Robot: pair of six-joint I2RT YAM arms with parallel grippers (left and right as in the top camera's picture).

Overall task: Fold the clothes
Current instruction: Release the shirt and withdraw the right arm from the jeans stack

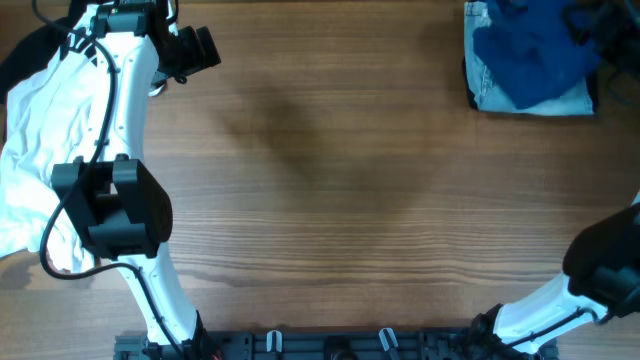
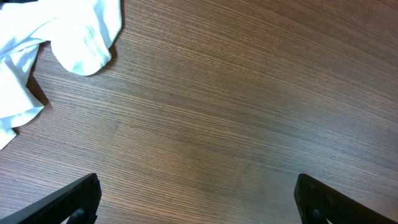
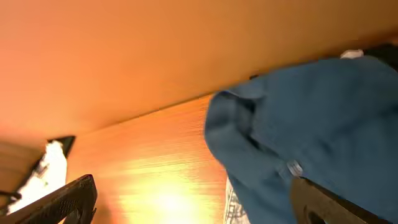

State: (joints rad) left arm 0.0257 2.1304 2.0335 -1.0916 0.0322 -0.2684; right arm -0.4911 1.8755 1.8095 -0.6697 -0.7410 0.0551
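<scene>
The dark-blue shirt point(image 1: 533, 50) lies crumpled on light-blue denim jeans point(image 1: 535, 100) at the table's far right corner. In the right wrist view the shirt point(image 3: 311, 124) fills the right side, with a jeans edge point(image 3: 234, 208) under it. My right gripper point(image 3: 193, 186) is open and empty, its right finger in front of the shirt. A white top point(image 1: 25, 150) and a black piece point(image 1: 28, 48) lie at the left edge, partly under my left arm. My left gripper point(image 1: 198, 48) is open and empty over bare wood point(image 2: 196, 186), right of the white top point(image 2: 81, 37).
The wooden table point(image 1: 350, 190) spreads between the two piles. My left arm point(image 1: 115, 200) crosses the white top. My right arm point(image 1: 600, 275) rises at the front right corner and leaves the overhead view. A rail point(image 1: 330, 345) runs along the front edge.
</scene>
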